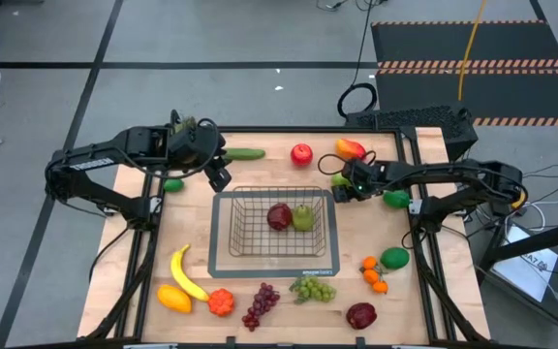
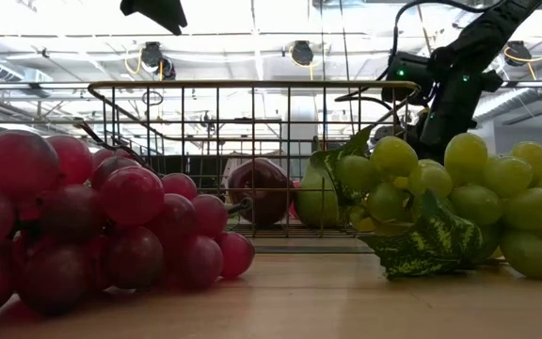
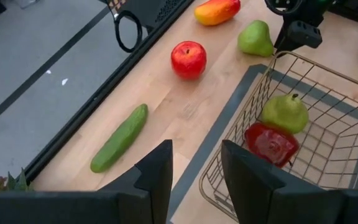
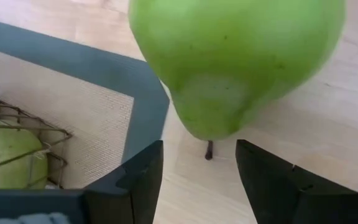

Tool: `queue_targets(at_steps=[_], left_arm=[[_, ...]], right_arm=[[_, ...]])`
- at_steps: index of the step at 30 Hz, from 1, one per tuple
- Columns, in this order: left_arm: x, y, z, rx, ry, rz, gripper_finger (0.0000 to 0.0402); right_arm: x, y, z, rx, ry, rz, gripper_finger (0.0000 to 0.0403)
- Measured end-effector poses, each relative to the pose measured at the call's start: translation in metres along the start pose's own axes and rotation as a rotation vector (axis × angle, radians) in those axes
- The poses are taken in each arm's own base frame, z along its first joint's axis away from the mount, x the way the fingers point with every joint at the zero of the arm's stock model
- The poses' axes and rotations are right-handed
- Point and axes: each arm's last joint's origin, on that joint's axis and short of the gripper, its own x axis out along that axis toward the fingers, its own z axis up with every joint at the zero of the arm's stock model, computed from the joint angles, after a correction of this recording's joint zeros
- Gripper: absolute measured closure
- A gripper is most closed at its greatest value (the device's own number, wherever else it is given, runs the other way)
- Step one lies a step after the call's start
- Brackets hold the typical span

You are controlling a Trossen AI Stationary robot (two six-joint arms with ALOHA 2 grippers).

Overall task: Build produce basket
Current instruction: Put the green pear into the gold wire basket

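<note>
- Right wrist view puts us very close to a green pear (image 4: pixel 238 62). It lies on its side on the wooden table (image 4: pixel 328 155), just outside the corner of the basket's dark grey base (image 4: pixel 114 71). Its stem end points toward our right gripper (image 4: pixel 199 171).
- Our right gripper's two fingers (image 4: pixel 138 180) stand partly apart, one on each side of the pear's stem end. We cannot tell if they touch the pear, and they do not hold it.
- Left wrist view shows our left gripper (image 3: pixel 196 177) a little open and holding nothing. It hangs over the table near the back-left corner of the basket (image 3: pixel 272 124).
- Just past it lies a cucumber (image 3: pixel 120 138) flat on the table, beside the table's back edge. Its long side runs along that edge.
- Inside the basket we see a dark red apple (image 3: pixel 271 143) and another pear (image 3: pixel 284 112), touching each other. This pear's stem points up.
- Farther off a bright red apple (image 3: pixel 188 60) sits alone on the table.
- From above, the basket sits in the middle of the table, its long side going left to right. A banana (image 1: pixel 186 274), red grapes (image 1: pixel 260 305) and green grapes (image 1: pixel 312 289) lie in front of it.
</note>
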Motion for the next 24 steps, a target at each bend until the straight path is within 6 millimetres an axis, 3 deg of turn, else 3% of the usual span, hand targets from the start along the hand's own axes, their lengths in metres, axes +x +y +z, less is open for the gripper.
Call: queue_targets(at_steps=[13,24], left_arm=[[0.0,0.0,0.0,0.026,0.001,0.001,0.0265],[0.0,0.0,0.0,0.041,0.001,0.0,0.0265]], right_arm=[[0.008,-0.004,-0.015,0.034,-0.023,-0.013,0.0226],[0.015,-0.005,-0.014,-0.015,-0.1,-0.089,0.0253]])
